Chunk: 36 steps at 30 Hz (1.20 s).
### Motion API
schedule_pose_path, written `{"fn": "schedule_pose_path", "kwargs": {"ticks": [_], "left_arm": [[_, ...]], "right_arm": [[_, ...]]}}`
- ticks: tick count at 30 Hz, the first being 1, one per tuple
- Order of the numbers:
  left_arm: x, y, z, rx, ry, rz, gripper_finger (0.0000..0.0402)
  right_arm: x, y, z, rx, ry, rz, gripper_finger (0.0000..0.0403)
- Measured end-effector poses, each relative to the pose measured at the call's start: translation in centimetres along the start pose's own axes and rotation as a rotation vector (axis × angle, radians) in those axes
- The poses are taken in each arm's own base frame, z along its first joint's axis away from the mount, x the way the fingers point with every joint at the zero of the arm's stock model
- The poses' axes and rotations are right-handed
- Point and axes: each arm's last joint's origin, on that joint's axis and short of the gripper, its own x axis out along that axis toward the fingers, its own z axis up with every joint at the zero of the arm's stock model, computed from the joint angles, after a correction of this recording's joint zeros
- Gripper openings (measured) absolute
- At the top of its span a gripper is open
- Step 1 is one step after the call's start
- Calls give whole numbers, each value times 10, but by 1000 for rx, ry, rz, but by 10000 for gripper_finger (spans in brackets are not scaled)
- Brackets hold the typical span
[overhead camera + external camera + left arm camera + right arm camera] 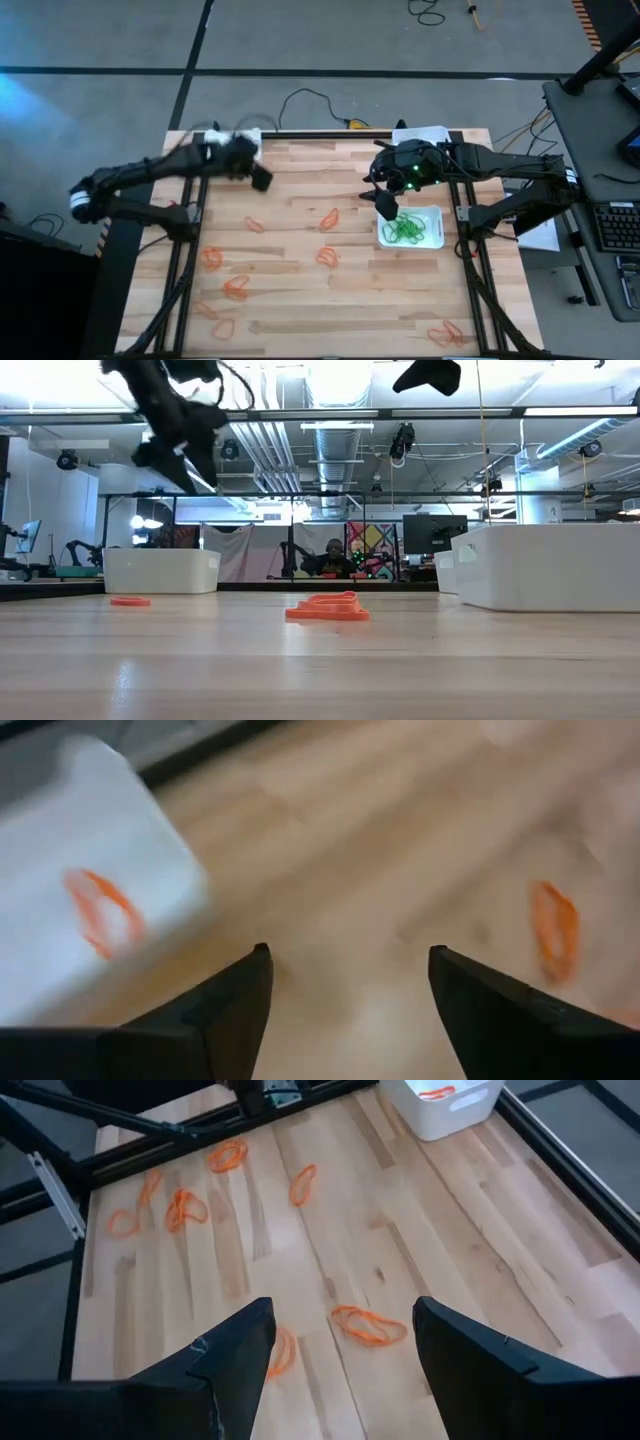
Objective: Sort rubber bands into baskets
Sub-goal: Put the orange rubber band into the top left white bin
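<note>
Both dark two-finger grippers stand open and empty.
Left gripper (262, 180) sits upper left beside white plastic basket (90, 910) holding an orange rubber band (98, 910); right gripper (384, 206) hangs over the green-filled basket (432, 214).

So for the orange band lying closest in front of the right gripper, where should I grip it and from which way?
Come straight down from above. That orange rubber band lies flat on the bare wooden table as a stretched, folded loop, clear of the other bands. Pinching across its narrow middle, where the strands run close together, would probably catch both at once. The right gripper is open and nearby, so it likely suits.
</note>
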Motion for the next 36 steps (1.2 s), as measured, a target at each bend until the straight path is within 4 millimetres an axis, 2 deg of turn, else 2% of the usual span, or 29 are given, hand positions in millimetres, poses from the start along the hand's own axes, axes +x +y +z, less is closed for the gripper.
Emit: {"fn": "schedule_pose_path", "kwargs": {"ticks": [3, 6, 9, 14, 19, 27, 33, 36], "left_arm": [[-8, -20, -36, 24, 2, -46, 251], [-9, -29, -72, 132, 42, -92, 251], [-7, -32, -106, 255, 95, -130, 252], [2, -30, -141, 394, 130, -172, 247], [14, -26, -153, 524, 150, -189, 234], [28, -38, -153, 811, 74, -218, 231], [44, -46, -157, 1007, 110, -241, 231], [57, -46, -156, 1048, 162, -225, 231]], "right_arm": [[0, 0, 0, -4, 0, 0, 231], [0, 0, 0, -5, 0, 0, 231], [0, 0, 0, -6, 0, 0, 231], [0, 0, 0, -7, 0, 0, 231], [0, 0, 0, -7, 0, 0, 231], [0, 0, 0, -7, 0, 0, 231], [0, 0, 0, -7, 0, 0, 231], [0, 0, 0, -7, 0, 0, 231]]}}
